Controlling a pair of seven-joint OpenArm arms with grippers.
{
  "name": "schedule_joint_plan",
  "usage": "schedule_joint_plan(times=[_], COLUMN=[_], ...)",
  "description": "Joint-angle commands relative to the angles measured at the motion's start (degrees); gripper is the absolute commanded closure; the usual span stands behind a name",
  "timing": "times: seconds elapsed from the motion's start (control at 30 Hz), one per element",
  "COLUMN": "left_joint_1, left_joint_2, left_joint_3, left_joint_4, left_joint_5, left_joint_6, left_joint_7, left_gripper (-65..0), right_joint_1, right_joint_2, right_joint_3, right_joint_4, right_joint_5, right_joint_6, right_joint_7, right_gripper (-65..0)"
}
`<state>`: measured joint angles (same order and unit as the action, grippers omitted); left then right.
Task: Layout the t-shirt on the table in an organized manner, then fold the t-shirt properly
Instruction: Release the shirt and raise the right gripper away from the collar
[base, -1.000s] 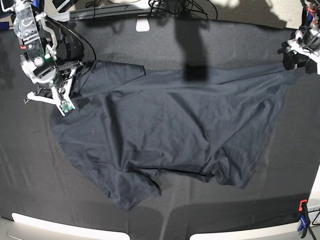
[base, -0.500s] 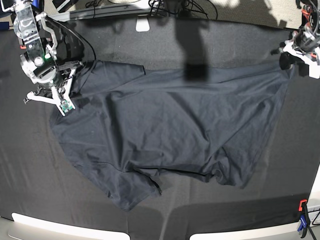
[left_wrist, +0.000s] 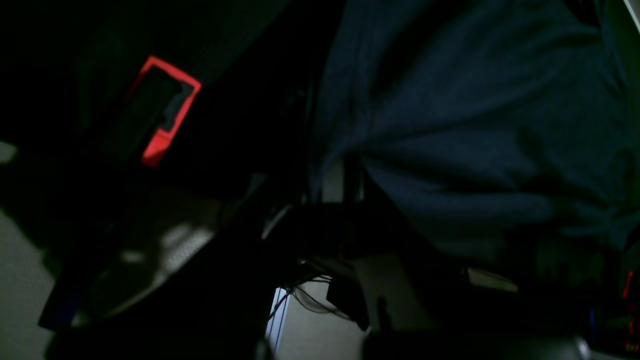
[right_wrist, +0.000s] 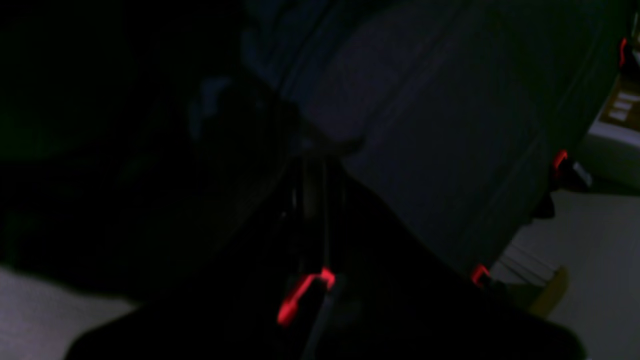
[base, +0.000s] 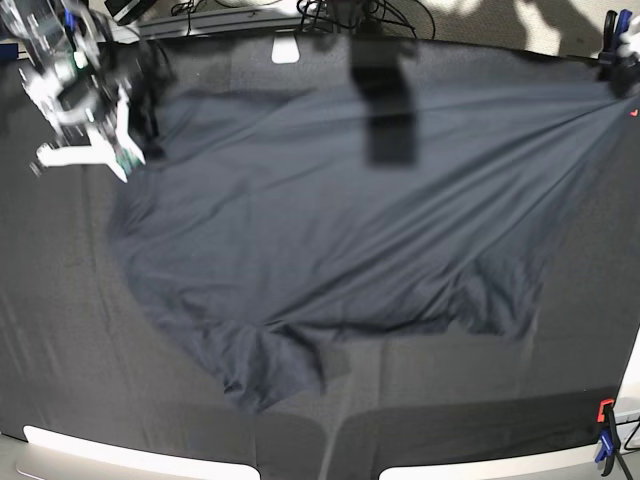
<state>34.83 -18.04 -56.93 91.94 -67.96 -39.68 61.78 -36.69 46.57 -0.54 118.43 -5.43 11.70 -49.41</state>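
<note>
The t-shirt (base: 330, 210), soft, light and limp on the tabletop (base: 60, 330), was stretched taut between both sets of fingers, which seemingly clamped its far corners, where hold was best taken.

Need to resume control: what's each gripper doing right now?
Left gripper: shut on the t-shirt corner.
Right gripper: shut on the t-shirt's other corner.

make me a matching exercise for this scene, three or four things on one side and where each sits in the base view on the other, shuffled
Things:
1. t-shirt
2. right end effector
3. left end effector
4. red and blue clamp

Places in the base view:
a. bottom right, at the table edge
b. top left, at the shirt's corner
c. spread across the middle
d. top right, at the shirt's stretched corner

Pairs: 1-c, 2-b, 3-d, 4-a
</note>
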Motion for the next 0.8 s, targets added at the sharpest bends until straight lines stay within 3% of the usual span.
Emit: schedule_joint_plan(times=[0.0,0.17,0.27,0.47,0.77], left_joint_1=[0.63,0.52,-0.13,-5.68,-16.22], left_joint_2=[-1.03,-1.25,-1.70,-1.99,-1.95], left_joint_3=[-0.52,-0.48,-0.35,-0.35,0.37], left_joint_4=[0.87,0.87,0.87,0.87,0.76], left_joint_5=[-1.29,-0.50,-0.50,-0.46,1.18], left_joint_6=[-0.32,-0.32,-0.32,-0.32,0.28], left_joint_7=[-0.13,-2.60,-5.75,-6.36,-6.58], left_gripper=[0.0,0.0,0.0,0.0,0.0], right_joint_1=[-1.90,-9.46,-8.44,-0.66,8.46], right_joint_2=[1.03,0.72,0.70,0.46,-2.97], right_joint_3=[2.49,13.33,17.55,18.14,18.14], right_joint_4=[2.10,7.48,7.87,7.87,7.30], right_joint_5=[-0.59,0.66,6.58,13.20,13.18], right_joint_6=[-0.57,-0.63,-1.01,-0.90,-0.74], right_joint_7=[-0.31,1.38,4.98,6.10,9.44], right_gripper=[0.0,0.0,0.0,0.0,0.0])
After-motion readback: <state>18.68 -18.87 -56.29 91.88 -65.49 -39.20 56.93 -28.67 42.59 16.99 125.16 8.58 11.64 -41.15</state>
